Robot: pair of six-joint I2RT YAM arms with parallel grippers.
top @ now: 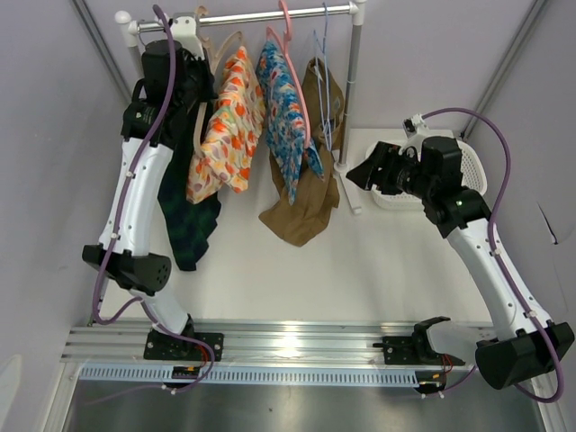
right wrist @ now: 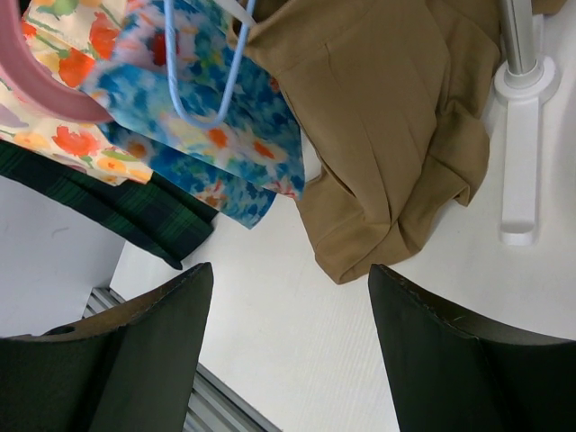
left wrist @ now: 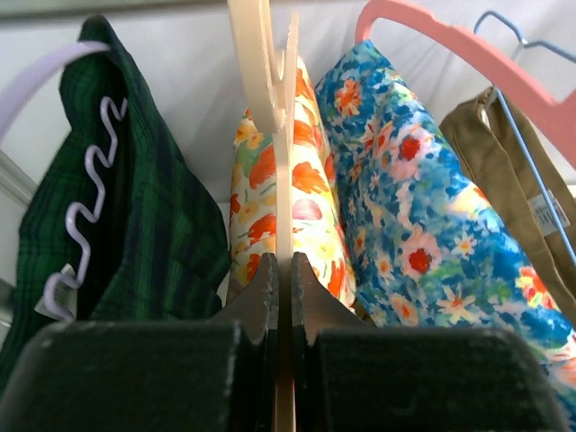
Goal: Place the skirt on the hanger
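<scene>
My left gripper (top: 192,43) is up at the rail (top: 261,16), shut on the flat edge of a cream hanger (left wrist: 283,135); the grip shows in the left wrist view (left wrist: 282,261). An orange floral skirt (top: 229,126) hangs from that hanger, and it also shows behind the jaws in the left wrist view (left wrist: 310,207). My right gripper (top: 364,173) is open and empty, right of the rack pole (top: 353,99). In the right wrist view it (right wrist: 288,279) hovers over bare table below the garments.
A green plaid garment (left wrist: 135,198) hangs on a lilac hanger (left wrist: 85,216) at the left. A blue floral garment (left wrist: 414,198) hangs on a pink hanger (left wrist: 468,54). A tan garment (top: 310,189) on a blue wire hanger (left wrist: 531,153) touches the table. A white basket (top: 472,166) is behind my right arm.
</scene>
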